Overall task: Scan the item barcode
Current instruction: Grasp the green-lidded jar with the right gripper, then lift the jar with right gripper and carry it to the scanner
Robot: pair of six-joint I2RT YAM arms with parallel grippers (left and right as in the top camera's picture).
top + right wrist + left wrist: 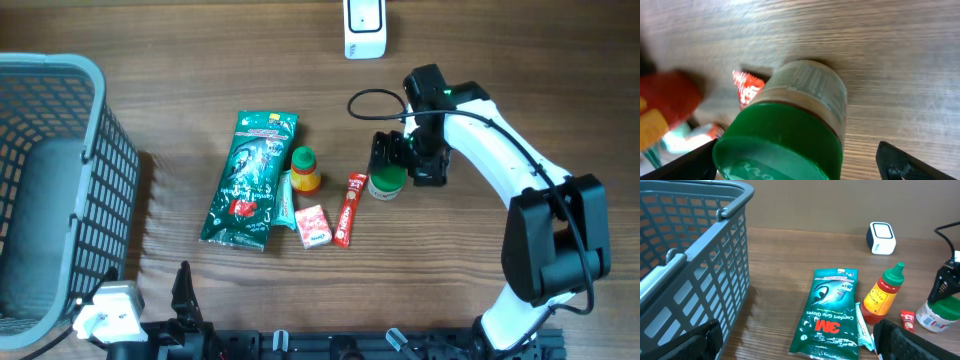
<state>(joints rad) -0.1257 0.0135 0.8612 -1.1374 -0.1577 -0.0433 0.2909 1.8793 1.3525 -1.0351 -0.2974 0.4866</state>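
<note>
The right hand (796,154) is spread wide around the round, green-lidded jar (807,92), its blurred label unreadable; the left hand (797,330) is open too, mostly cut off.

green-lidded jar (790,125) | between spread end effector (797,167) fingers | red sachet (747,87) behind

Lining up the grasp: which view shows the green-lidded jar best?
Right wrist: the jar fills the frame, lid clear, label blurred. Overhead shows it small by the right gripper; left wrist, at the frame edge.
</note>
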